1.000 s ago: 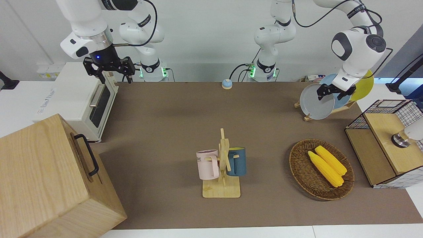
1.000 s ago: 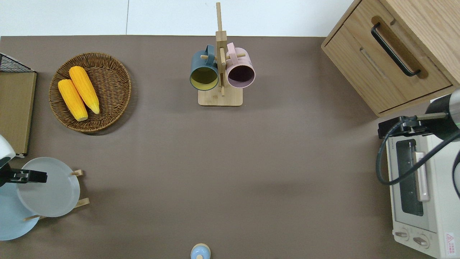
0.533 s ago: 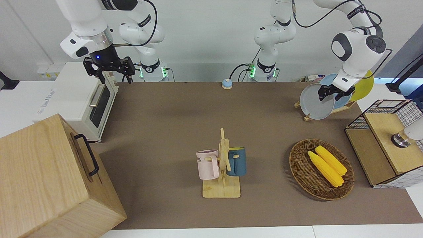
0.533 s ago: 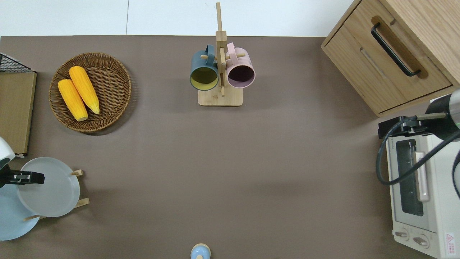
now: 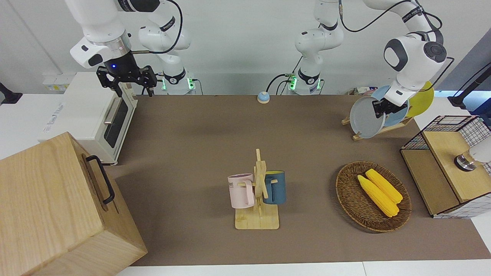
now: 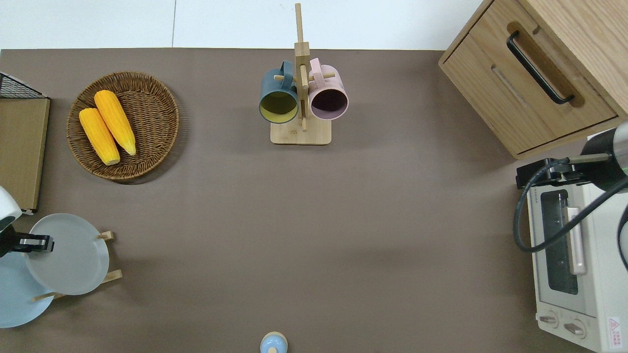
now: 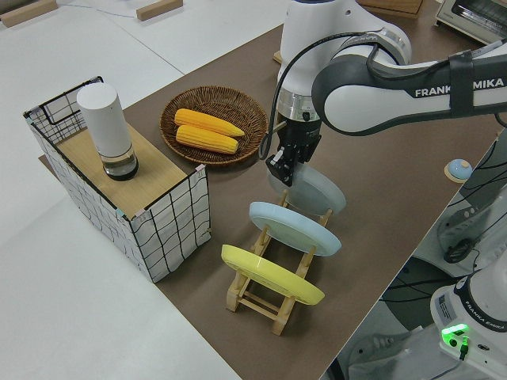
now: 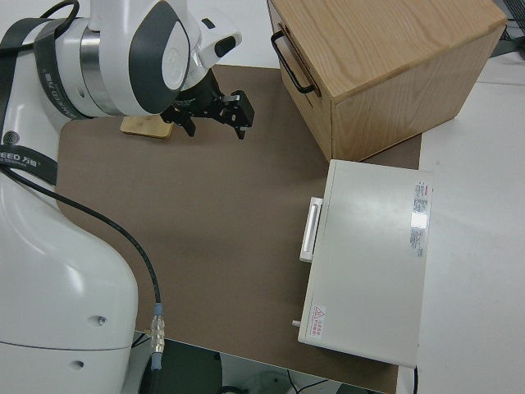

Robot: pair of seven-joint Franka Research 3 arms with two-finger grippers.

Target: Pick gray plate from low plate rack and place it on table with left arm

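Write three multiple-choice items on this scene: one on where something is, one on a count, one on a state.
1. Where is the left gripper?
A. at the upper rim of the gray plate
B. over the wicker basket
C. at the mug stand

2. How many plates stand in the low plate rack?
A. one
B. two
C. three

3. How does the gray plate sit?
A. flat on the table
B. leaning on edge in the rack
C. upside down in the basket

Answers:
1. A: the left gripper is at the top edge of the gray plate, not over the wicker basket.
2. C: the low plate rack holds the gray plate, a light blue plate and a yellow plate.
3. B: its lower edge is in the rack, not on the table.
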